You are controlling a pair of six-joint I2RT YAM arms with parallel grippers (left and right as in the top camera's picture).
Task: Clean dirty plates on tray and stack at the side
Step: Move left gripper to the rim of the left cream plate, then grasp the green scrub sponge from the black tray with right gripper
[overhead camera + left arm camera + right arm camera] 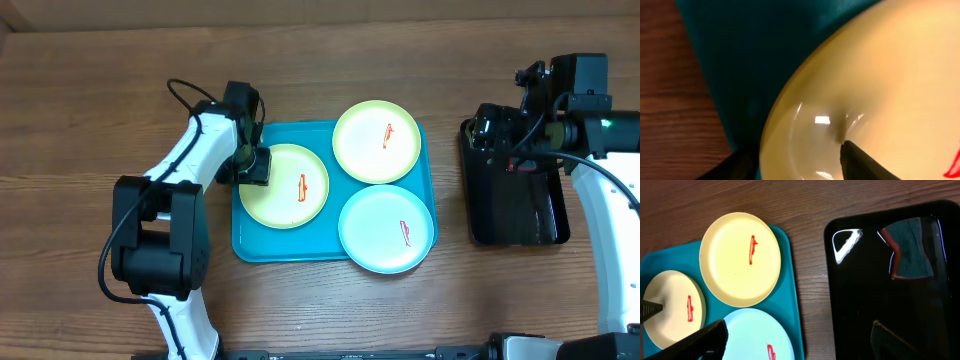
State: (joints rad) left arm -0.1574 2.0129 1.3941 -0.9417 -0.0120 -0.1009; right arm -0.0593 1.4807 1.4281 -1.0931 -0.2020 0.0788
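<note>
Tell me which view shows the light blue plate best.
The overhead view: the light blue plate shows whole on the tray, red smear included. The right wrist view cuts off its lower part at the frame edge. The left wrist view misses it.

A teal tray (282, 246) with rounded corners and a raised rim sits in the middle of the overhead view, holding three round plates side by side, none stacked. The left yellow-green plate (283, 172) lies in the tray's left half. The upper yellow-green plate (372, 150) overhangs the tray's top right rim. The light blue plate (380, 215) overhangs its lower right rim. Each has a pale centre and a small red-orange smear.
</note>
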